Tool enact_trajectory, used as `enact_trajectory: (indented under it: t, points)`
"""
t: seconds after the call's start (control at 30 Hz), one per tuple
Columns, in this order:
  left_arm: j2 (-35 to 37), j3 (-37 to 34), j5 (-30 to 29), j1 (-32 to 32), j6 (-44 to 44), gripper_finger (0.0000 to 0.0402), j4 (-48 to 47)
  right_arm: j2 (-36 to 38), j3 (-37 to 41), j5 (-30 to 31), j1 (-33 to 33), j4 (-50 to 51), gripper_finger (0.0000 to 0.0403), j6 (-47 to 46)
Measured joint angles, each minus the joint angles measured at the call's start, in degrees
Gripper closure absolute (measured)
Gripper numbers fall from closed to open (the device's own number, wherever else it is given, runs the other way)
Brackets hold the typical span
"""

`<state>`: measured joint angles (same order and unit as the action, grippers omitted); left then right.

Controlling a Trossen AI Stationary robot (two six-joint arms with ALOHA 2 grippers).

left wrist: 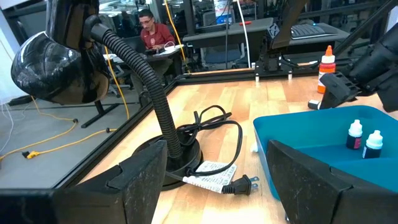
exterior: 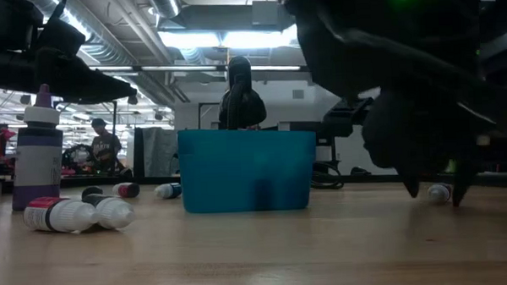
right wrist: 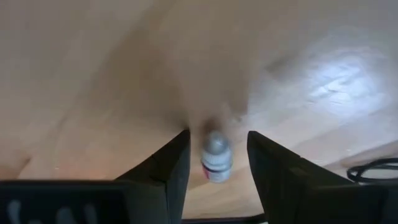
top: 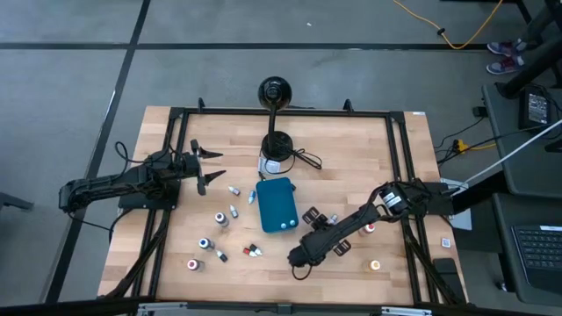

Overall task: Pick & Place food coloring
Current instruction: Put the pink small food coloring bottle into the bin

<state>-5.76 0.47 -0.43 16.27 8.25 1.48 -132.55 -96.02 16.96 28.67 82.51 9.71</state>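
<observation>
Two food coloring bottles (left wrist: 364, 138) already stand in the teal tray (top: 278, 206) at the desk's middle; most lie scattered toward the front edge. The right claw (right wrist: 217, 155) straddles one bottle (right wrist: 216, 157), fingers spread. The left claw (top: 209, 168) waits open near the left edge.

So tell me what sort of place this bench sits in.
Probably a robotics lab or workshop: the wooden table stands on a bare concrete floor, exposed ducts run overhead, and a person works at a desk behind it.
</observation>
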Motion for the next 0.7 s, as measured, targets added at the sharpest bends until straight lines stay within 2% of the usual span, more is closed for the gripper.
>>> enact_trajectory:
  t: [0.43, 0.7]
  points:
    - [0.0, 0.0, 0.0, 0.0, 0.0, 0.0132, 0.0, 0.1, 1.3, 0.1, -0.4, -0.6, 0.0246, 1.3]
    - [0.0, 0.0, 0.0, 0.0, 0.0, 0.0132, 0.0, 0.1, 1.4, -0.2, -0.5, -0.6, 0.0322, 1.2]
